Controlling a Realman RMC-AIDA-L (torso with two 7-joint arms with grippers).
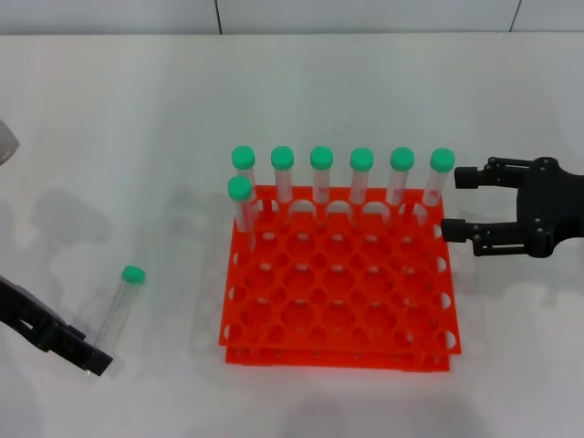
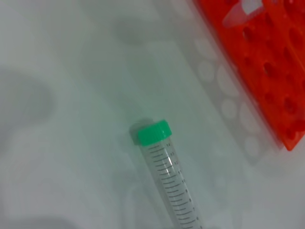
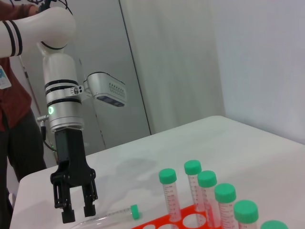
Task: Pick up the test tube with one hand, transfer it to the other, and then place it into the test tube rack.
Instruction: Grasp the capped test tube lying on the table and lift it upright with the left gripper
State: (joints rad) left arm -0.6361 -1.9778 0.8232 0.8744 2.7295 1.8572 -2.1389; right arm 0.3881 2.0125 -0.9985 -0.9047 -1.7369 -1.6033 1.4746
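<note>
Left claw [image 1: 91, 362] straddles flat test tube [image 1: 120, 305], cap pointing away.

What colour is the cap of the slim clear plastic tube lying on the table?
Green: the round cap of the slim clear plastic tube shows best in the left wrist view.

Left pincer [image 3: 78, 213] open over lying test tube [image 3: 114, 214], capped tubes [image 3: 200, 188] in rack [image 3: 183, 220]

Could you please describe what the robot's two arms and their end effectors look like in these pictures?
The left end effector is black with two blocky fingers, mounted on a thick white-and-silver arm with black bands and a glowing green ring light. The right end effector is also black, with two slim linkage fingers on a chunky black body; its arm lies outside the head view.
</note>
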